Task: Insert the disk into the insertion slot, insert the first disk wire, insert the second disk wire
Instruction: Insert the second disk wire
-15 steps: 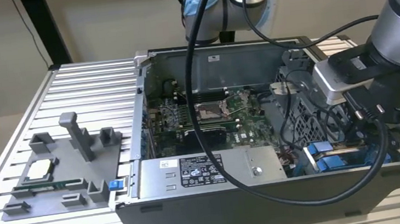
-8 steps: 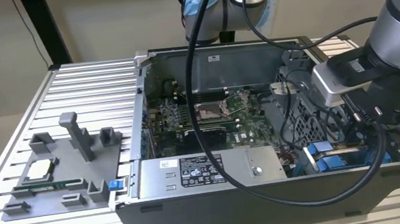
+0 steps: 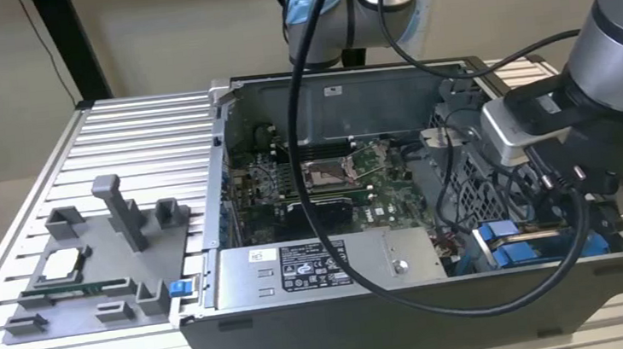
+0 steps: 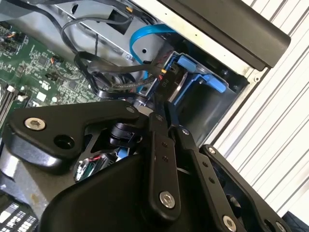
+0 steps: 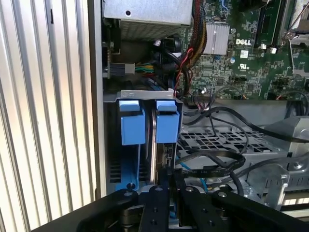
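gripper point(image 4: 170, 126) over blue-railed insertion slot point(image 4: 195, 79) — cables point(image 4: 116, 72) beside.

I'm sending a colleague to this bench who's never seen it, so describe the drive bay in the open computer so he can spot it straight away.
Start at the open computer case on the slatted aluminium table. Go to its near corner at the exterior view's right, past the grey power-supply box, under the arm's pincer. The drive bay is the grey metal cage there, the one with bright blue plastic tabs, unlike the bare perforated cage beside it.
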